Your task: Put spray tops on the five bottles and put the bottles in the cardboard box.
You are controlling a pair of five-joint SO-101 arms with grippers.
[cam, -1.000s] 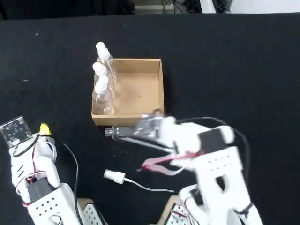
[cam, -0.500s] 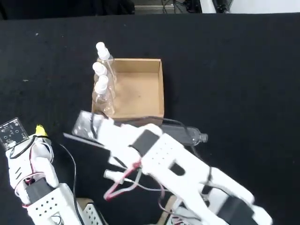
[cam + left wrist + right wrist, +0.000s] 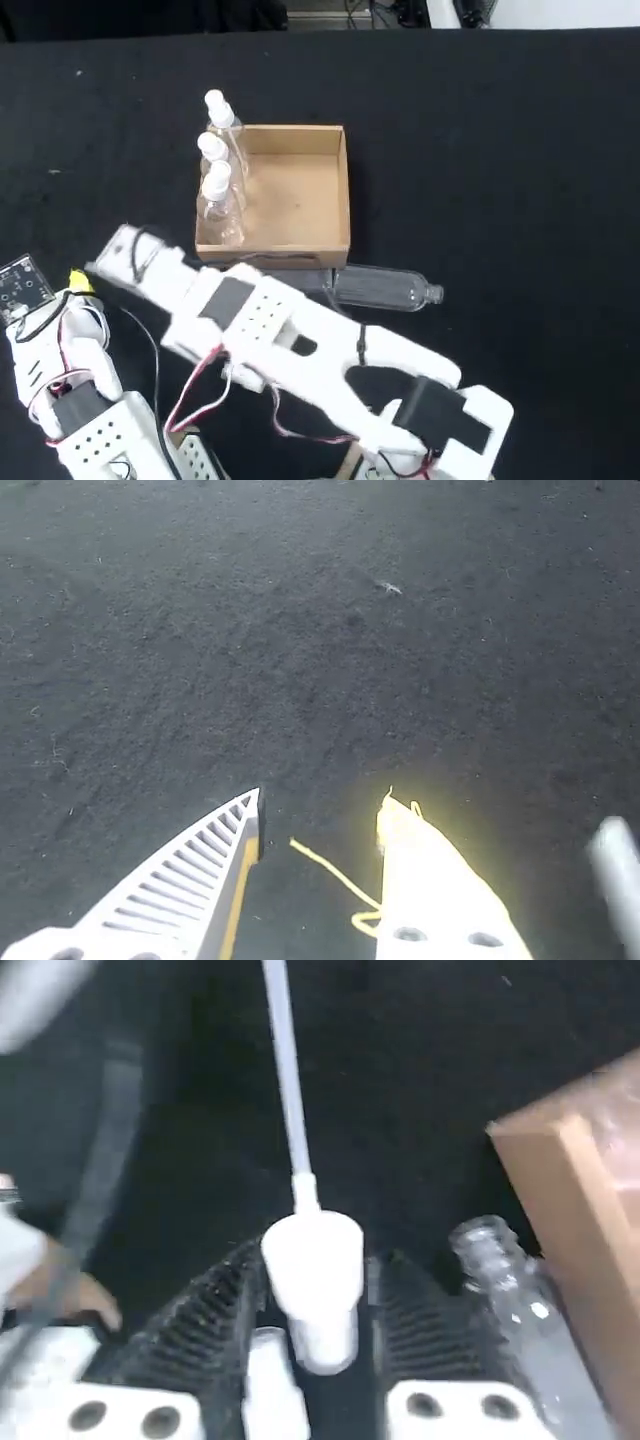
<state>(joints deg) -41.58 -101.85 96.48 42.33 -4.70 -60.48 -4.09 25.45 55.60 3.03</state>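
Clamping a white spray top [image 3: 311, 1270], thin tube [image 3: 284, 1080] sticking straight out, in my right gripper [image 3: 322, 1262]; left gripper [image 3: 322, 802] nearly shut, holding nothing.

Fingers [image 3: 205, 1320] around spray top [image 3: 312, 1270] — bottle [image 3: 497, 1263] beside

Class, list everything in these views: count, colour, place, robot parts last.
table: one, black, under everything.
cardboard box: one, brown, open, mid-table.
bottles with spray tops: three, clear, white-topped, upright in a row at the box's left wall.
bottles without a top: two, clear, lying end to end on the table before the box.
open neck: one, clear, beside the box wall; maybe one of those same bottles.
spray tops: two, white with a thin tube, one held in the right hand, one lying on the table.
left arm: one, white, near-left corner; left hand nearly shut over bare table.
right arm: one, white, stretched across the table's front.
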